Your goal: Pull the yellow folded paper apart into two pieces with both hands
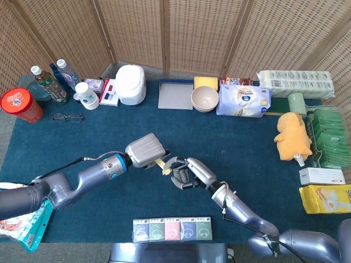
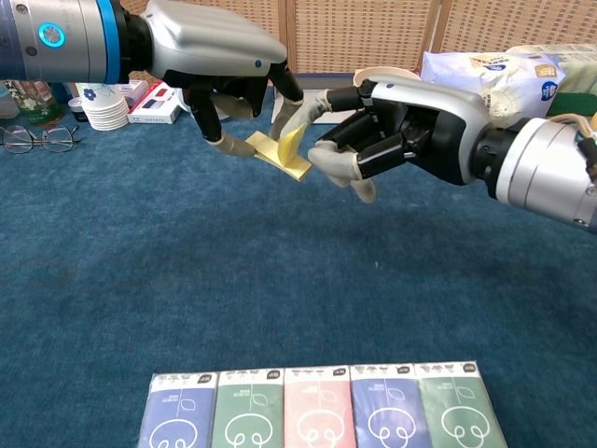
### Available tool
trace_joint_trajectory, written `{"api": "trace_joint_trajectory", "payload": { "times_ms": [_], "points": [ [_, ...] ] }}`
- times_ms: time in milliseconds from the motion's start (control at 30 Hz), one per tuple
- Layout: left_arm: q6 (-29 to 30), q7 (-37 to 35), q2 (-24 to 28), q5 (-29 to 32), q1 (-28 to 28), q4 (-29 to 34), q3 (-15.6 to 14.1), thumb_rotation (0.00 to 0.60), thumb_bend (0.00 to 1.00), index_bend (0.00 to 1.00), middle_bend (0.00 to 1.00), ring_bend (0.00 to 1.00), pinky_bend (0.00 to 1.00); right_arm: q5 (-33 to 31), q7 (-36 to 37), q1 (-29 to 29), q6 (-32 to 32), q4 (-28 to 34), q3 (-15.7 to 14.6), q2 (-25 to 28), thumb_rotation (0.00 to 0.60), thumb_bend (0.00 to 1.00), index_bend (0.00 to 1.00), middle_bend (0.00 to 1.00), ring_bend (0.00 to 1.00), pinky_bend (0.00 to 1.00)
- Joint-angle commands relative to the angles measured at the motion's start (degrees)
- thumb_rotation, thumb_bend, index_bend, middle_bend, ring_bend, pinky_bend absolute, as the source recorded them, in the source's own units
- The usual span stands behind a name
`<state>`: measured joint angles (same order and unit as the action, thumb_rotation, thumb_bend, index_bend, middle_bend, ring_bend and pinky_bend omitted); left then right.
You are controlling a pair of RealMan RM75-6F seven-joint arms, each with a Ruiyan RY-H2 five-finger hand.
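Note:
The yellow folded paper [image 2: 283,152] hangs in the air above the blue cloth, between my two hands. My left hand [image 2: 224,73] comes in from the left and pinches the paper's upper left part between thumb and finger. My right hand [image 2: 387,126] comes in from the right, its fingers curled, with a fingertip touching the paper's right edge. In the head view the paper [image 1: 163,165] shows as a small yellow strip between the left hand [image 1: 146,150] and the right hand [image 1: 185,173]. The paper looks like one piece.
Several tissue packs [image 2: 317,406] lie in a row at the table's front edge. Along the back stand bottles [image 1: 48,83], stacked cups [image 1: 86,95], a white cooker [image 1: 131,84], a tray [image 1: 175,95], bowls [image 1: 204,99] and wipes [image 1: 243,101]. Glasses [image 1: 68,116] lie at left, a yellow toy [image 1: 294,136] at right.

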<state>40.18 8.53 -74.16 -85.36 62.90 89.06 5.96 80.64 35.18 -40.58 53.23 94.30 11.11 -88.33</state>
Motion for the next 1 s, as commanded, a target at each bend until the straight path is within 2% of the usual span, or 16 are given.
{"api": "trace_joint_trajectory", "payload": {
  "times_ms": [33, 733, 1000],
  "points": [
    [0.0, -0.1, -0.1, 0.0, 0.0, -0.1, 0.0, 0.600, 0.37, 0.60, 0.95, 1.00, 0.91, -0.3, -0.3, 0.0, 0.2, -0.1, 0.1, -0.4, 0.600, 0.48, 0.41, 0.78, 0.76, 0.72],
    [-0.4, -0.4, -0.3, -0.1, 0.4, -0.4, -0.5, 0.600, 0.37, 0.60, 0.95, 1.00, 0.91, -2.6, -2.2, 0.2, 1.2, -0.8, 0.9, -2.4, 0.600, 0.48, 0.54, 0.83, 0.80, 0.75],
    [-0.6, 0.3, -0.3, 0.6, 0.5, -0.1, -0.3, 0.600, 0.37, 0.60, 0.95, 1.00, 0.91, -3.1, -2.8, 0.5, 1.5, -0.9, 1.0, -2.8, 0.600, 0.48, 0.56, 0.83, 0.81, 0.75]
  ]
}}
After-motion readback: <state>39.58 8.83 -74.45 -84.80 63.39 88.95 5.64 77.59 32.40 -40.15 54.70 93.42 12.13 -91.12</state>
